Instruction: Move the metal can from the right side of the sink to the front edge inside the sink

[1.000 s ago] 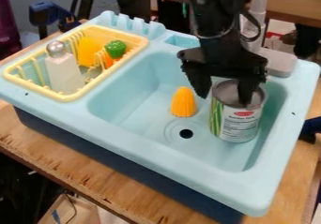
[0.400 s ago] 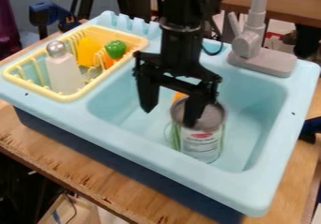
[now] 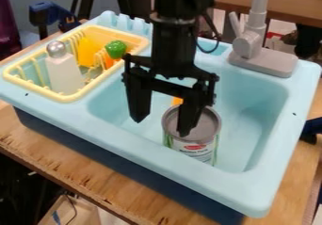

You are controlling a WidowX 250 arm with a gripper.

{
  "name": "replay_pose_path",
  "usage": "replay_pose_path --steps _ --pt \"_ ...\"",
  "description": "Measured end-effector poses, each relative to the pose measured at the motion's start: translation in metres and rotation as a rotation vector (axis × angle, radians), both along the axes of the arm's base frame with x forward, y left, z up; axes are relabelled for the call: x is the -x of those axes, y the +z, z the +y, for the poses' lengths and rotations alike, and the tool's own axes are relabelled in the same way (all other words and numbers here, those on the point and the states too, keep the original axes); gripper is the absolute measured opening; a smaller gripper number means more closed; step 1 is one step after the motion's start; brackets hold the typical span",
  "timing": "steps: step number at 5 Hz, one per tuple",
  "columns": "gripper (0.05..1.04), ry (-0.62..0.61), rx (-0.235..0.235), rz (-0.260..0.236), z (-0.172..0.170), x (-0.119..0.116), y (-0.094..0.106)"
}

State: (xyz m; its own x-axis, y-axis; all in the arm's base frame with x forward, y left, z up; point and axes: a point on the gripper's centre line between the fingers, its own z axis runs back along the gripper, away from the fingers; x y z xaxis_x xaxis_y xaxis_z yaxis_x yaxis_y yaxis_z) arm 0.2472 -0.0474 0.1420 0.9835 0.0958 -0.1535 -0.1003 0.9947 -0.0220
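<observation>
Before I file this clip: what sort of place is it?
Probably a robotics lab or workshop, not a real kitchen: a black robot gripper hangs over a toy sink with a can in it, on a bare wooden tabletop.

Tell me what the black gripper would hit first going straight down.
The gripper would likely meet the can first; one of its jaws overlaps the can's top, though depth is unclear.

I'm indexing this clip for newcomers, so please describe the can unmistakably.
Find the pale blue toy sink, then its basin. Under the black gripper is the can, its round grey top and white-and-green label setting it apart from the silver-topped white bottle in the yellow rack.
</observation>
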Motion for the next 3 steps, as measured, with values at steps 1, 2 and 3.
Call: replay_pose_path --steps 1,2,3 --pt "1.003 -0.037 -0.006 -0.030 0.000 -0.008 0.013" --pt "1.003 -0.131 -0.017 -0.097 0.003 -0.025 0.040" --pt "1.003 -0.294 0.022 -0.120 0.012 -0.023 0.049"
